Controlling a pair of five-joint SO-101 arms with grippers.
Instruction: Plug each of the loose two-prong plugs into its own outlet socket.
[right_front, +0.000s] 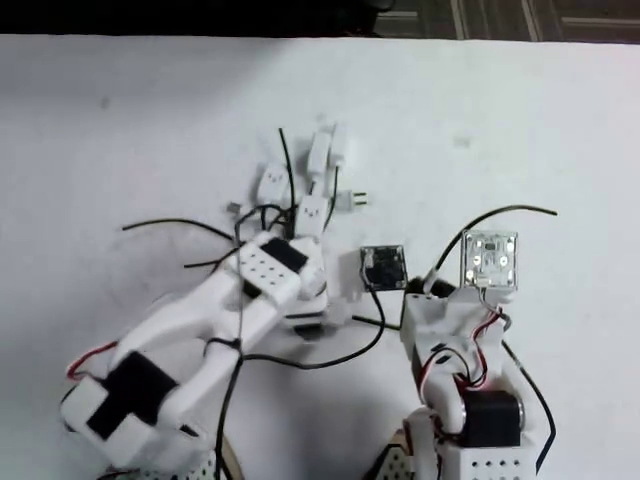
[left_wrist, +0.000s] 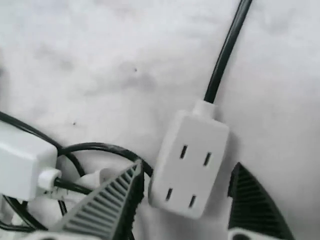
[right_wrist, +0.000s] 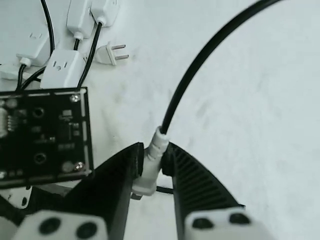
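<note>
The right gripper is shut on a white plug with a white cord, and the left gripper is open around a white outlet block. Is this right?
Not quite. The right wrist view shows the plug has a black cord, not white. The rest holds.

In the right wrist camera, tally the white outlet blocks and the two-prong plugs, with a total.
White outlet blocks: 4
Two-prong plugs: 2, one in the right gripper
Total: 6
</note>
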